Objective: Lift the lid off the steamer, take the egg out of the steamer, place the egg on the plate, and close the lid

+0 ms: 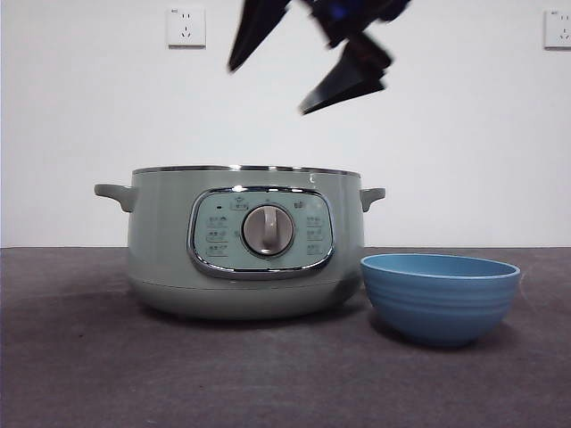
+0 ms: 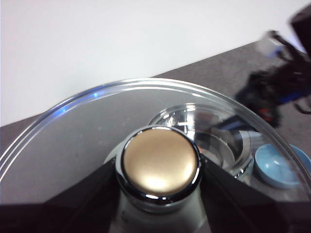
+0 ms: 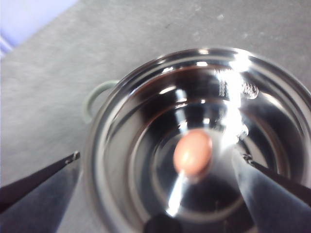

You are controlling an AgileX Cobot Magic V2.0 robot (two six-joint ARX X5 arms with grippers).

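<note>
The steamer (image 1: 241,241) stands open on the table, its lid off. An orange-pink egg (image 3: 193,151) lies in the steamer's shiny inner pot (image 3: 112,160). My right gripper (image 3: 160,156) is open and hovers above the pot with the egg below, between its jaws; in the front view it (image 1: 268,89) hangs above the pot's rim. My left gripper (image 2: 160,170) is shut on the knob (image 2: 160,162) of the glass lid (image 2: 73,136) and holds it up, out of the front view. The blue plate (image 1: 440,296) sits empty to the right of the steamer.
Through the held lid, the left wrist view shows the open pot (image 2: 204,126), the blue plate (image 2: 279,165) and the right arm (image 2: 277,87). Dark table cloth (image 1: 89,374) runs in front; a white wall with sockets (image 1: 186,27) stands behind.
</note>
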